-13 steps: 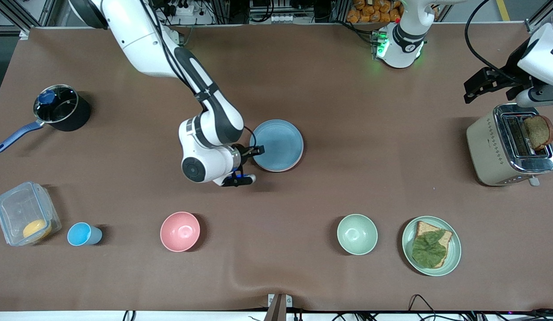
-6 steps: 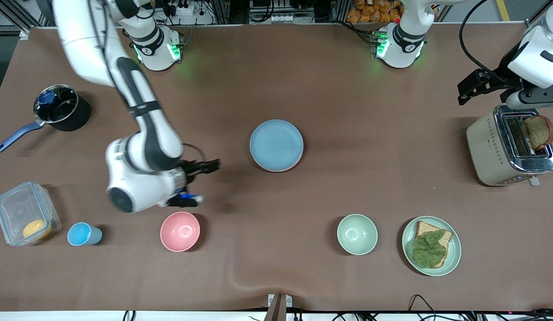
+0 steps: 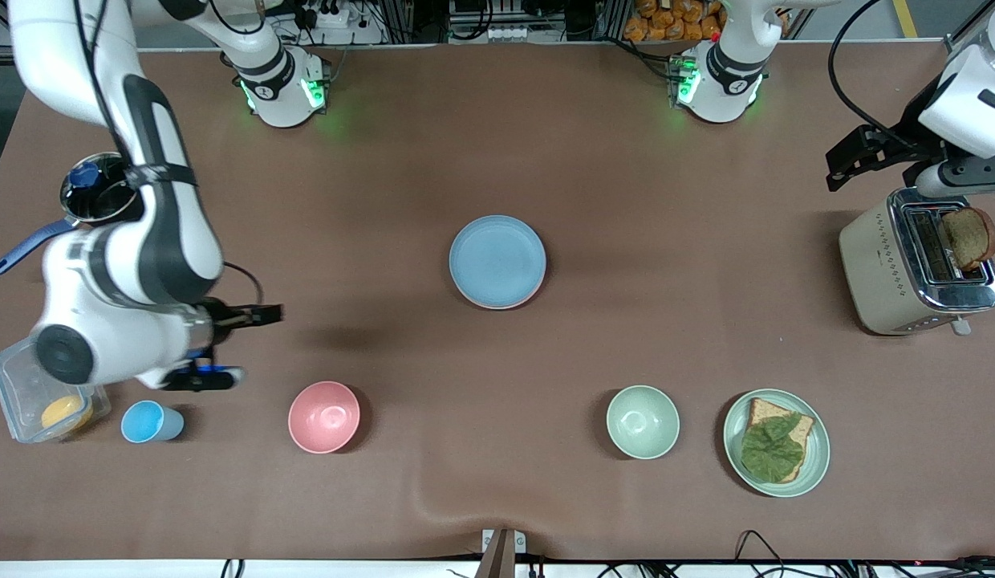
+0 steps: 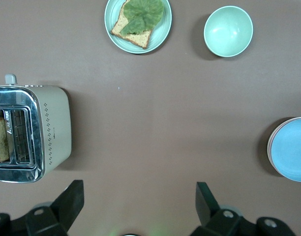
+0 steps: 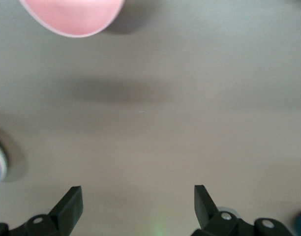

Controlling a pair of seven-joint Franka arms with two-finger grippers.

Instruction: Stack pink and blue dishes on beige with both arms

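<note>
I read the stack as built. The blue dish point(image 3: 497, 262) sits mid-surface, about level between the two arm bases, with a thin pink rim, the pink dish point(image 3: 509, 306), showing along its near edge. The left wrist view shows the same pale lip under the blue dish point(image 4: 290, 149). I cannot make out the beige plate beneath them; if it is there, it is fully covered.

The right tool point(image 3: 261, 343) hangs over bare surface toward the right arm's end, above the gap between the pot point(image 3: 111, 196) and the blue cup point(image 3: 150, 422). Its fingers are spread apart and hold nothing, which the right wrist view confirms point(image 5: 136, 200). The left tool point(image 3: 844, 163) hangs beside the toaster point(image 3: 907, 269) at the left arm's end, fingers also apart and empty point(image 4: 139, 196); that arm waits.

My judgement is that what remains is parking both arms. I would keep each tool high and spread, route the right one clear of the pot handle, the clear container point(image 3: 40, 389) and the pink bowl point(image 3: 324, 417), and leave the stack alone.

The dishes are round, so there is no long axis to line up. They lie flat, faces up and rims up, and look nearly concentric, with the pink lip showing a little more on the near side.
</note>
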